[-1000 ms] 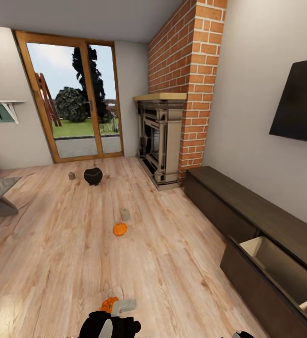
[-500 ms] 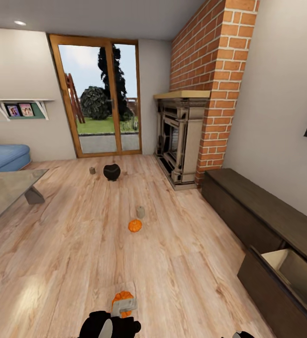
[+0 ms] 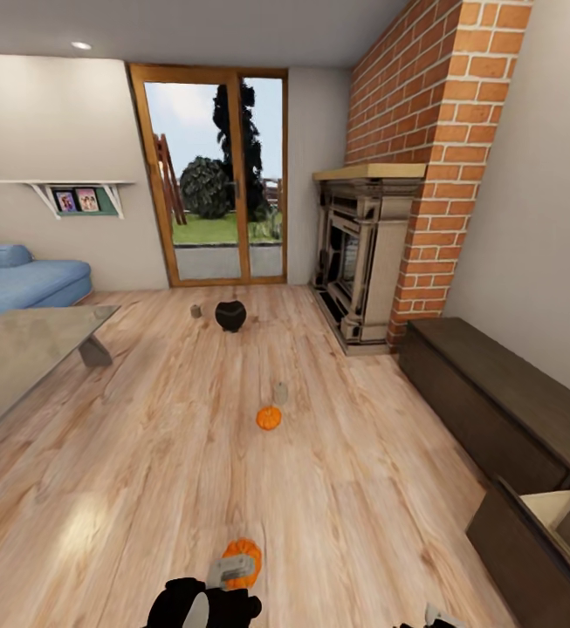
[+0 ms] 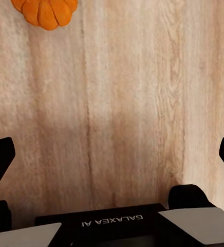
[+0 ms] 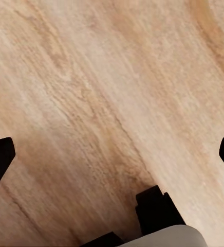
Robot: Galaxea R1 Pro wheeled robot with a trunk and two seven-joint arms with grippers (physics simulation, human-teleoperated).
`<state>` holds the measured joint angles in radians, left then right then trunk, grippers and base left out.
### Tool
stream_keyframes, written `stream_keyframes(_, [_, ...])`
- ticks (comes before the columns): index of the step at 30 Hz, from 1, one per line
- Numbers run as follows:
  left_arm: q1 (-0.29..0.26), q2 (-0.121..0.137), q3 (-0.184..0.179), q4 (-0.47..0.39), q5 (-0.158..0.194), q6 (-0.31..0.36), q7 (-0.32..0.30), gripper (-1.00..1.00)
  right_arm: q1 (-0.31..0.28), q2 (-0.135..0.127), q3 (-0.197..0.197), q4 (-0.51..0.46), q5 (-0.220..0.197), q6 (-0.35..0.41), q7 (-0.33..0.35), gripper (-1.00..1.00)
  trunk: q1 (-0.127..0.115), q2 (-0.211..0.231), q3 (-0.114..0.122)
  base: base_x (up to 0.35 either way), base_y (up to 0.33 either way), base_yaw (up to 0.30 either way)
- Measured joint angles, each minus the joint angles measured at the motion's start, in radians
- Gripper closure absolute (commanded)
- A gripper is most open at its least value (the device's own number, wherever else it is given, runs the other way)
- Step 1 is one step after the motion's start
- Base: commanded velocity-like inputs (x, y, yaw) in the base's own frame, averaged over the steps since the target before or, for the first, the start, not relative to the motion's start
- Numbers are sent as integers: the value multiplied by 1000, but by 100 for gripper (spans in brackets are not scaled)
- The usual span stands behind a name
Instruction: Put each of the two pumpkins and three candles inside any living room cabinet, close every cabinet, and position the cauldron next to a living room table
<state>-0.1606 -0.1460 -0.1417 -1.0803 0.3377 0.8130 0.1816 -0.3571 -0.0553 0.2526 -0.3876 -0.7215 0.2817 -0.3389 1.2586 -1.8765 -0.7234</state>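
Head view: one pumpkin [image 3: 242, 556] is seen on the plank floor [image 3: 145, 453] just ahead of the left gripper [image 3: 199, 604]; a second pumpkin [image 3: 269, 418] lies further off, a candle [image 3: 280, 392] just beyond it. Near the glass doors [image 3: 219, 179] the cauldron [image 3: 230, 316] is set beside another candle [image 3: 195, 310]. One drawer of the cabinet [image 3: 494, 410] is pulled out. Both grippers' jaws are spread wide over bare floor, nothing held, as seen in the wrist views.

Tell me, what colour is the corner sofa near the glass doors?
The sofa is blue, a soft mid-blue all over. It shows best in the head view, behind the glossy grey table.
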Motion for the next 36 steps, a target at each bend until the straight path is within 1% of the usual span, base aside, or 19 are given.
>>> stream_keyframes(15, [0,1,0,0,0,1,-1,-100,0,4,0,-1,0,1,1,-100,0,0,0,26,-58,0])
stream_keyframes(26, [0,2,1,0,0,0,-1,-100,0,5,1,-4,0,-1,-1,-100,0,0,0,116,91,7])
stream_keyframes(32, [0,2,0,0,0,-2,-1,-100,0,6,1,-4,1,-1,-1,-100,0,0,0,16,4,154])
stream_keyframes(36, [0,3,-1,0,1,-2,-2,-100,0,6,1,-4,1,0,-1,-100,0,0,0,173,0,238])
